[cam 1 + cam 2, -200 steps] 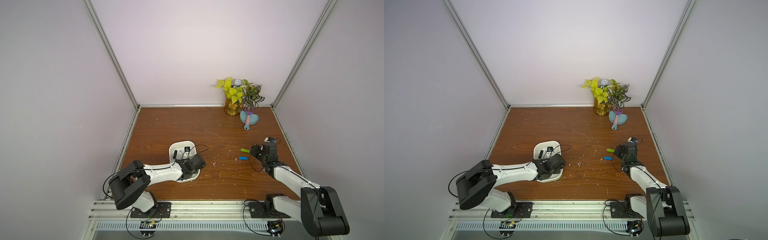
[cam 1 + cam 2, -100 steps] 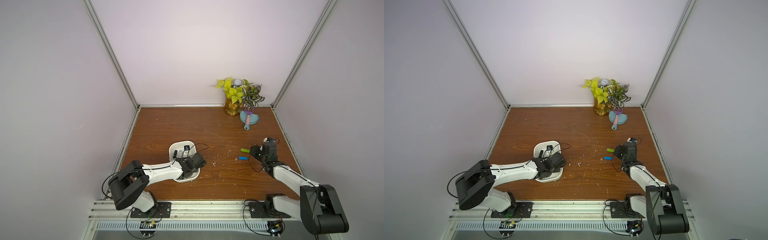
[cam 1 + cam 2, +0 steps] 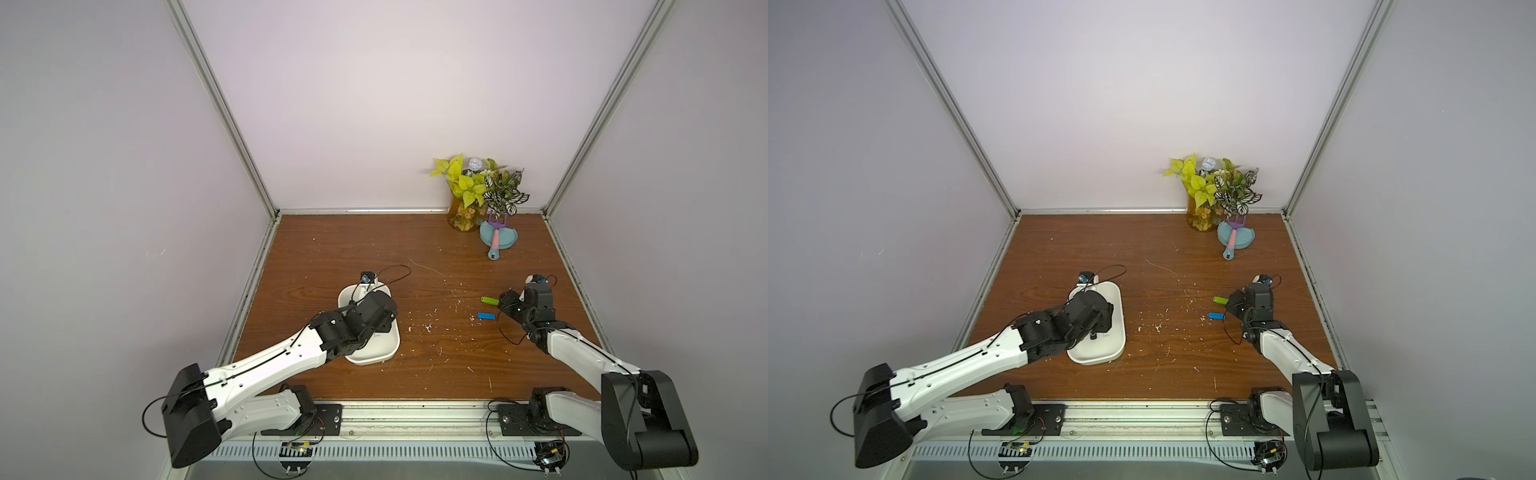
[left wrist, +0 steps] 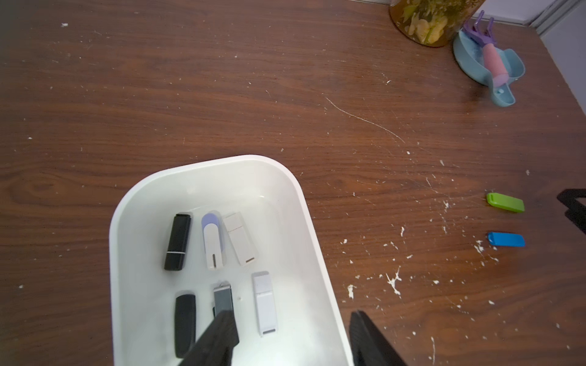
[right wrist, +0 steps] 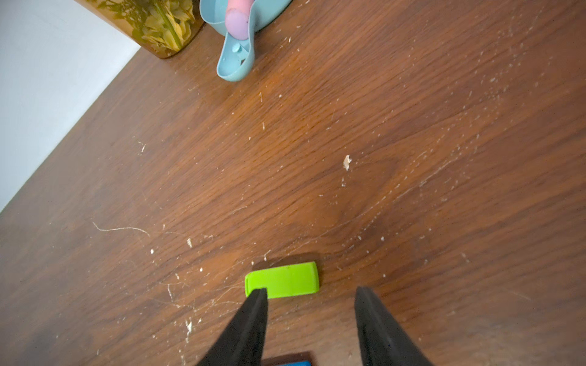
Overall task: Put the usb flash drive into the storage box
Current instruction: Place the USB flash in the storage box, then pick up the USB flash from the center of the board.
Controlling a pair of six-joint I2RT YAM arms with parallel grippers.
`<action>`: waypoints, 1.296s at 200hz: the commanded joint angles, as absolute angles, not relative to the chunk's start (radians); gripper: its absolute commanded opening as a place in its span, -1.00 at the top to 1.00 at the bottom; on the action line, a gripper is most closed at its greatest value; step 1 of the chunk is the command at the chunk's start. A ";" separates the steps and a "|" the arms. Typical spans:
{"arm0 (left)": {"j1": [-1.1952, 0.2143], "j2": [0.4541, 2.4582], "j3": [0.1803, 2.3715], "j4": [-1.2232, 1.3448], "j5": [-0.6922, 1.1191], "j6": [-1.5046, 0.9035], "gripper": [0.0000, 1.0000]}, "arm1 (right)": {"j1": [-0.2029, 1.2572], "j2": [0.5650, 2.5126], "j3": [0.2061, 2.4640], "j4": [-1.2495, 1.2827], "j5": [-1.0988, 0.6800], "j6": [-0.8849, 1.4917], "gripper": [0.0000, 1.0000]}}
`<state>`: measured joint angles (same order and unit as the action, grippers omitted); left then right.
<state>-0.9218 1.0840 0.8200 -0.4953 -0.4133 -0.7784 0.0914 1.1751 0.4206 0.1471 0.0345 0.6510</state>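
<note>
The storage box, a shallow white tray, lies left of centre in both top views. Several USB flash drives lie in it, black, white and a grey metal one. My left gripper hangs open over the box with nothing between its fingers; one fingertip is by the grey drive. On the wood to the right lie a green drive and a blue drive. My right gripper is open just short of the green drive.
A glass vase of plants and a blue dustpan with a pink brush stand at the back right. White crumbs litter the wood between box and loose drives. A thin cable loops behind the box. Walls enclose three sides.
My left gripper has opened over the box. My right gripper's fingers have spread wider by the green drive. My left arm has risen; my right arm has barely shifted.
</note>
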 commanded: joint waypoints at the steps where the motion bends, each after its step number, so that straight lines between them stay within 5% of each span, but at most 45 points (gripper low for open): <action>1: -0.913 1.030 0.817 -0.601 -0.403 -0.684 -0.21 | 0.106 1.140 0.489 0.036 0.005 0.614 -0.05; 141: -0.913 0.861 0.800 -0.637 -0.320 -0.613 -0.32 | 0.140 1.555 0.786 -0.149 0.021 0.435 0.01; 213: -0.913 0.870 0.798 -0.638 -0.316 -0.616 -0.32 | 0.189 1.435 0.651 -0.157 -0.114 0.472 0.06; 259: -0.913 0.856 0.792 -0.637 -0.326 -0.623 -0.33 | 0.233 1.426 0.669 -0.191 -0.018 0.463 0.01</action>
